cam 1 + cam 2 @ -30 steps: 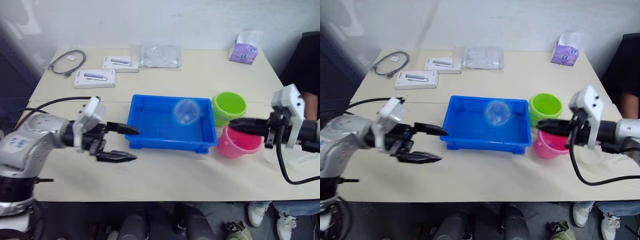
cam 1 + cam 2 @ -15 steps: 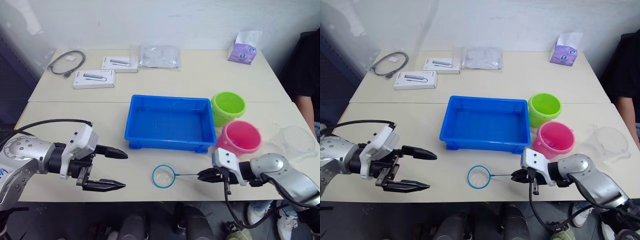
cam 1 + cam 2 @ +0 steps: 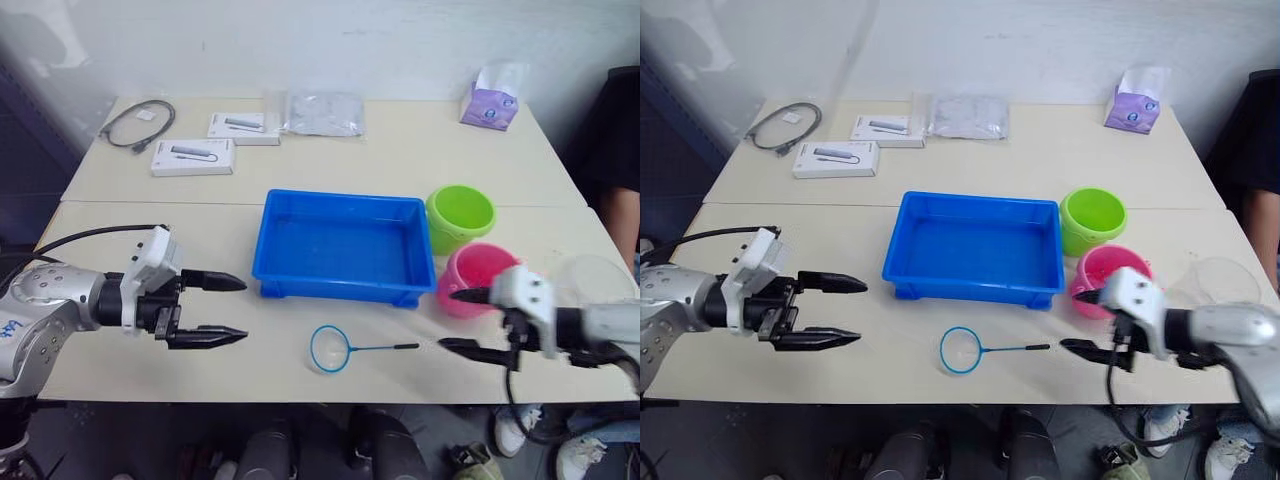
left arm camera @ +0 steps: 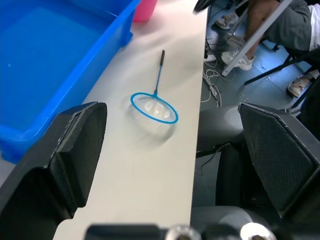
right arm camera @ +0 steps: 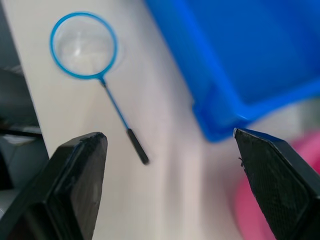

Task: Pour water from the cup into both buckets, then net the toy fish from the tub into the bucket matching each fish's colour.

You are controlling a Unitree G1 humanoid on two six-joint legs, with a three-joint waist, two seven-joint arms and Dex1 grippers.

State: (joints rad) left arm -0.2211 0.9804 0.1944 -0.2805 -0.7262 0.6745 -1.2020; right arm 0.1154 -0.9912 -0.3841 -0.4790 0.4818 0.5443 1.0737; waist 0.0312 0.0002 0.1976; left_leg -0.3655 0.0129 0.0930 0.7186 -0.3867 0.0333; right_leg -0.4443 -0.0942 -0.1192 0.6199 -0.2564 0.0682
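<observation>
Since half a second ago our right gripper [image 3: 462, 320] has let go of the net [image 3: 345, 348], which lies flat on the table [image 3: 400, 150] before the tub [image 3: 345, 245]. We cannot make out any fish. Both grippers hang spread and empty, the left gripper [image 3: 232, 307] well apart.

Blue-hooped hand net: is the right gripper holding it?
No. The blue-hooped hand net lies flat on the table, and the right gripper is open, clear of the handle's end.
</observation>
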